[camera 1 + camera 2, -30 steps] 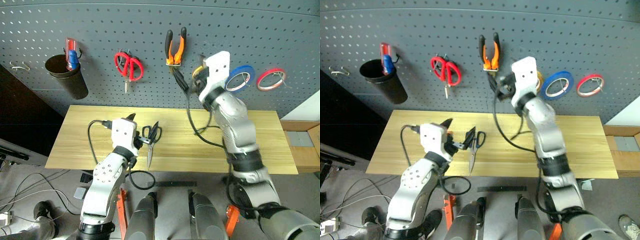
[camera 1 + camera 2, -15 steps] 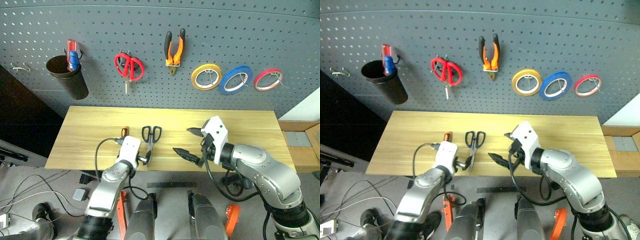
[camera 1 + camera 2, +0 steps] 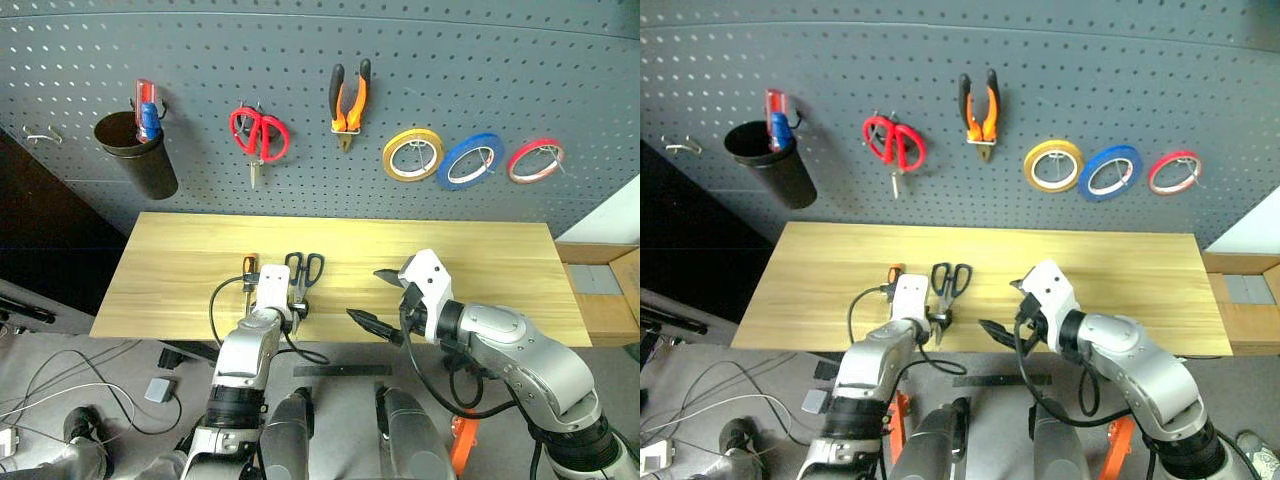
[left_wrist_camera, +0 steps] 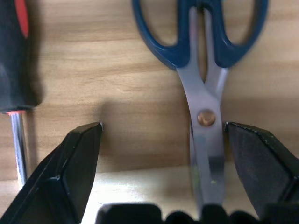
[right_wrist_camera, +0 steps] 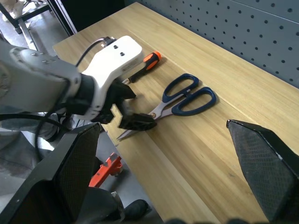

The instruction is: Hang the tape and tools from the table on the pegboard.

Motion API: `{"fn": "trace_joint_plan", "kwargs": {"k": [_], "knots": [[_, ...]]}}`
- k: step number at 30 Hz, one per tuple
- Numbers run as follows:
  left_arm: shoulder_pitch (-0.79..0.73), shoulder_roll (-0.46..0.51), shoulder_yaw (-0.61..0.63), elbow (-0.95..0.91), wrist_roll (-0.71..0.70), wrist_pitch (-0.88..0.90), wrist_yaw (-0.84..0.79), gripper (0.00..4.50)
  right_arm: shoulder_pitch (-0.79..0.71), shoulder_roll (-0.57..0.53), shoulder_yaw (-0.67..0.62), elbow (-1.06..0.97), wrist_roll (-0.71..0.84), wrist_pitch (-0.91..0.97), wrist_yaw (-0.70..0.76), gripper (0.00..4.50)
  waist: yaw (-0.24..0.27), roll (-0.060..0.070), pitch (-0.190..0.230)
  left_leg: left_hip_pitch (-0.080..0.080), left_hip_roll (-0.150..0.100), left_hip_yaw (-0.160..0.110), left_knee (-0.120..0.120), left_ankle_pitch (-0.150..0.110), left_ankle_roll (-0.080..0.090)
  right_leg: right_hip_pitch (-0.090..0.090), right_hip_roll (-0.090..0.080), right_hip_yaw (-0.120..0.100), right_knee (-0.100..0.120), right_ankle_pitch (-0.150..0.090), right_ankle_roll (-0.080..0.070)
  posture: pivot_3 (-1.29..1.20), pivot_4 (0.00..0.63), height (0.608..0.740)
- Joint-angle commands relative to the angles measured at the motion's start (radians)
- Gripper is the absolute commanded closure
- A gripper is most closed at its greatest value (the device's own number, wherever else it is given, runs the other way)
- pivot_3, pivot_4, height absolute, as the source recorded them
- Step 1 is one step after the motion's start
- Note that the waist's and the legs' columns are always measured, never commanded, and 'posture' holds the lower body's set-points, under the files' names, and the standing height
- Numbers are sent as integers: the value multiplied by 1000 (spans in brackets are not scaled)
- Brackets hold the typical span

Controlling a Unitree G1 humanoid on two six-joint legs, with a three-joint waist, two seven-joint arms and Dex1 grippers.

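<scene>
On the dark grey pegboard (image 3: 500,60) hang the orange-handled pliers (image 3: 350,98) and the blue tape (image 3: 472,160). Dark-handled scissors (image 3: 303,270) and an orange-and-black screwdriver (image 3: 249,268) lie on the light wood table (image 3: 480,260) near its front edge. My left gripper (image 3: 290,308) points down over the scissors' blades (image 4: 205,93). It is open, with one finger on each side of the blades. To its right, my right gripper (image 3: 378,298) hovers open above the table's front middle, holding nothing.
Also on the pegboard are a black cup (image 3: 140,155) with red and blue handles in it, red scissors (image 3: 260,135), a yellow roll (image 3: 412,155) and a red roll (image 3: 535,160). Cables lie on the floor at the left. A wooden box (image 3: 610,290) adjoins the table's right end.
My right arm came down from the pegboard beside the blue tape to hover low over the table. The left gripper sank and tipped down over the scissors' blades.
</scene>
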Motion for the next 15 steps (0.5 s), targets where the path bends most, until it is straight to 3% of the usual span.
{"fn": "trace_joint_plan", "kwargs": {"k": [1, 8, 12, 15], "knots": [[-10, -35, 22, 43, -28, -1, 9, 0, -12, 4, -10, -32, 2, -11, -5, 22, 1, 0, 0, 0, 0, 0, 0, 0, 0, 0, 0, 0, 0, 0, 0, -160, 266, 740], [-27, -67, 6, 72, -25, 1, 8, 0, -11, 0, -8, -31, 1, -12, -13, 22, 3, 0, -1, 0, 0, 0, 0, 0, 0, 0, 0, 0, 0, 0, 0, -163, 267, 740], [-32, -67, -22, 41, -18, 16, -6, 868, -23, 5, -11, -21, 0, -14, -15, 0, 3, 0, -2, 0, 0, 1, 0, 0, 0, 0, 0, 1, 0, 0, 0, -163, 267, 740], [-29, -65, -32, 23, -9, 35, 1, 1953, -37, 5, -17, -8, 0, -19, -13, 0, 3, 0, -2, 0, 0, 1, 0, 0, 0, 0, 0, 0, 0, 0, 0, -164, 267, 740]]}}
